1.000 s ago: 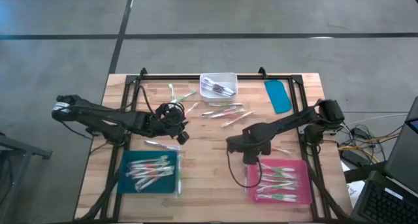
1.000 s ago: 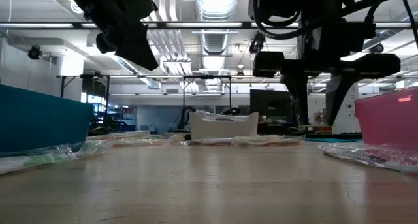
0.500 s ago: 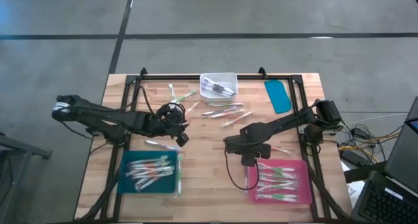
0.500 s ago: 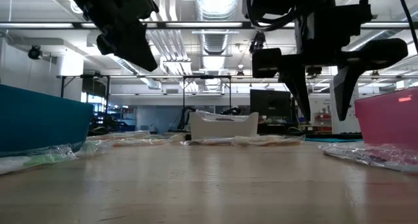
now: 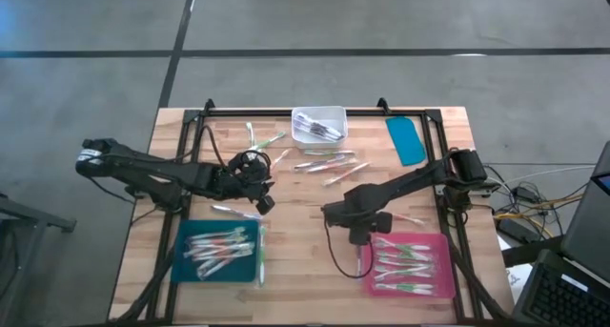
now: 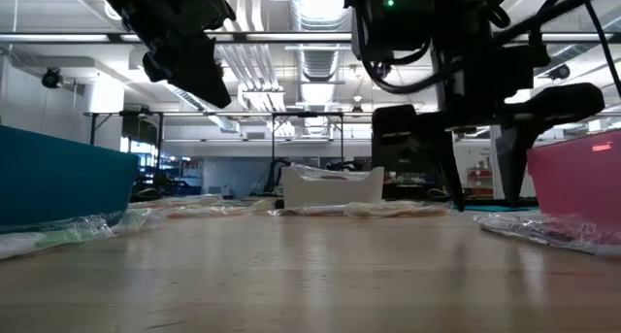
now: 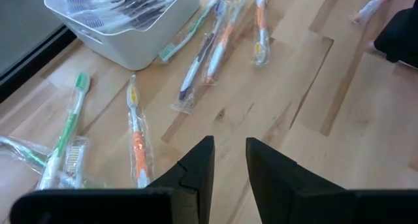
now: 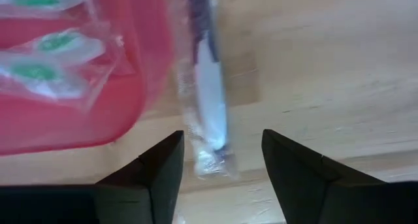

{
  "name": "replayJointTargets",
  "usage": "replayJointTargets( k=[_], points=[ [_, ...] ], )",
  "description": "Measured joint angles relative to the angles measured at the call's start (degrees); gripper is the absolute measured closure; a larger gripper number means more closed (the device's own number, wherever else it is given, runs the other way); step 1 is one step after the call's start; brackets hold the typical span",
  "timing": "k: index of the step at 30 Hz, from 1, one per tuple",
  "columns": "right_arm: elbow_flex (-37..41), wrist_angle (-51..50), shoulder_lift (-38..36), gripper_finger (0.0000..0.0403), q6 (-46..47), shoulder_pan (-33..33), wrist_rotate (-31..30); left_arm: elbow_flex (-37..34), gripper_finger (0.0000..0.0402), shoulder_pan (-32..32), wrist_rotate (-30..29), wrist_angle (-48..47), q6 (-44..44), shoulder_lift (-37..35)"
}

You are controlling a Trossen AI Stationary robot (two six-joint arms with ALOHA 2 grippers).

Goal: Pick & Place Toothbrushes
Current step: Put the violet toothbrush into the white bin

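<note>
No brand, label or readable writing could be made out anywhere. A pale wooden table (image 5: 305, 198) with a black frame was seen from above on a grey concrete floor; behind it, at table height, a large workshop room with ceiling lights and ducting was shown.

With the small white bin (image 5: 319, 124) at the table's far edge taken as the landmark, a teal tray (image 5: 218, 252) was placed toward the near left corner and a pink tray (image 5: 408, 265) toward the near right, both filled with wrapped toothbrushes (image 5: 221, 243). A flat teal lid (image 5: 406, 139) was laid just right of the bin. Loose wrapped toothbrushes were scattered just in front of the bin and to its left, and more were piled inside it.

The left gripper (image 5: 255, 186) was held above the table, nearer and left of the bin, its fingers (image 7: 199, 165) set narrowly apart with nothing between them. The right gripper (image 5: 356, 234) was held nearer and slightly right of the bin, beside the pink tray's left edge, its fingers (image 8: 160, 165) spread wide and empty above one wrapped toothbrush (image 8: 208, 93) lying on the wood against that tray.
</note>
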State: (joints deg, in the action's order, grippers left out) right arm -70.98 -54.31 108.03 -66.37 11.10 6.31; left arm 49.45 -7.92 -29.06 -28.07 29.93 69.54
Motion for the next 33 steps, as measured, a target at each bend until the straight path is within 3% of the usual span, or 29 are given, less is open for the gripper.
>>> replayJointTargets(
  k=[16, 33],
  points=[
    [-0.5, 1.1, 4.1, 0.0260, -1.0, 0.0, 0.1, 0.0, 0.0307, 0.0, 1.6, -0.2, 0.0, 0.0],
    [-1.3, 1.2, 4.0, 0.0385, 5.0, 0.0, 0.5, 0.0, 0.0307, 0.0, 1.6, -0.3, 0.0, 0.0]
  ],
)
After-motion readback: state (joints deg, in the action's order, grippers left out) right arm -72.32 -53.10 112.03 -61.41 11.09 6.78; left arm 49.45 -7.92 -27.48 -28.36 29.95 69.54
